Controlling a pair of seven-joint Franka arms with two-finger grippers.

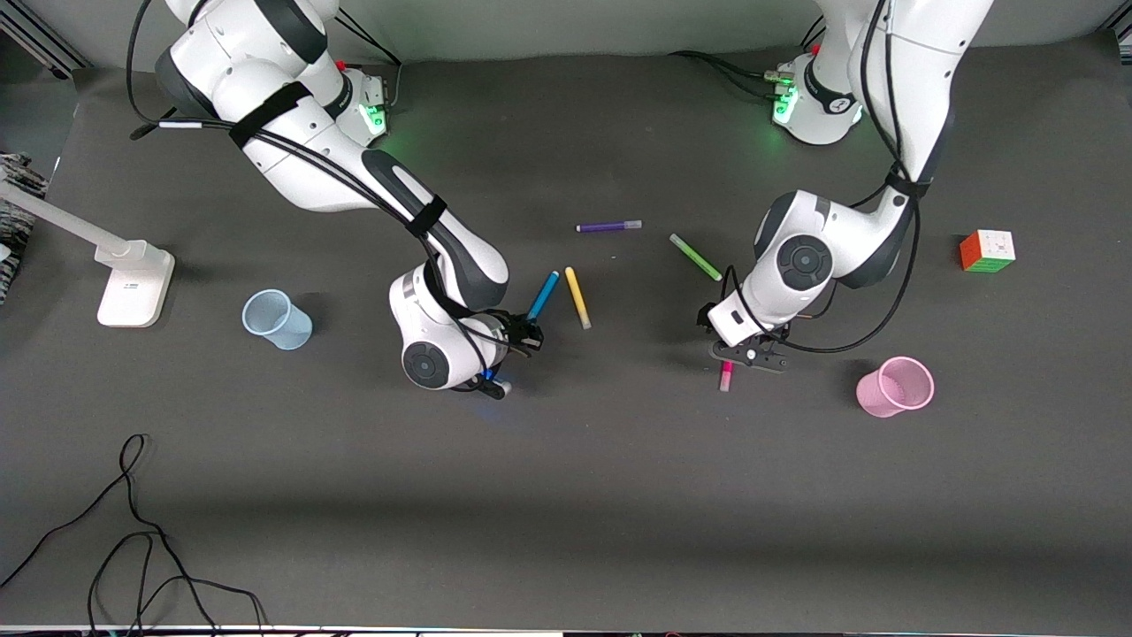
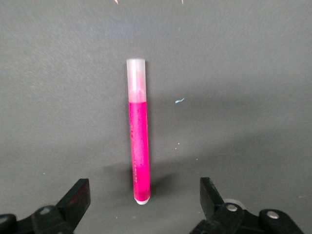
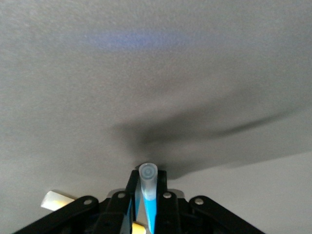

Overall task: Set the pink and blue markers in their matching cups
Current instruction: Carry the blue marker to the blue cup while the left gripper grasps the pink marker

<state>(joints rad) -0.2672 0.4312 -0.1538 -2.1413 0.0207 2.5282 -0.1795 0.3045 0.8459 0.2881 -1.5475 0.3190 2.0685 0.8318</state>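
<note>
Pink slim plastic marker (image 2: 138, 131) lay flat on the table between the left tool's (image 2: 141, 204) spread fingers, its length crossing their closing line; the right tool (image 3: 146, 195) clamped the sky-blue marker (image 3: 147, 187).

Pink marker (image 2: 138, 131) flat; blue marker (image 1: 543, 295) tilted.

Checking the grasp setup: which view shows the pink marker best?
The left wrist view: the whole pink marker lies bare on the table. The front view shows only its tip under the left end effector; the right wrist view shows none.
</note>
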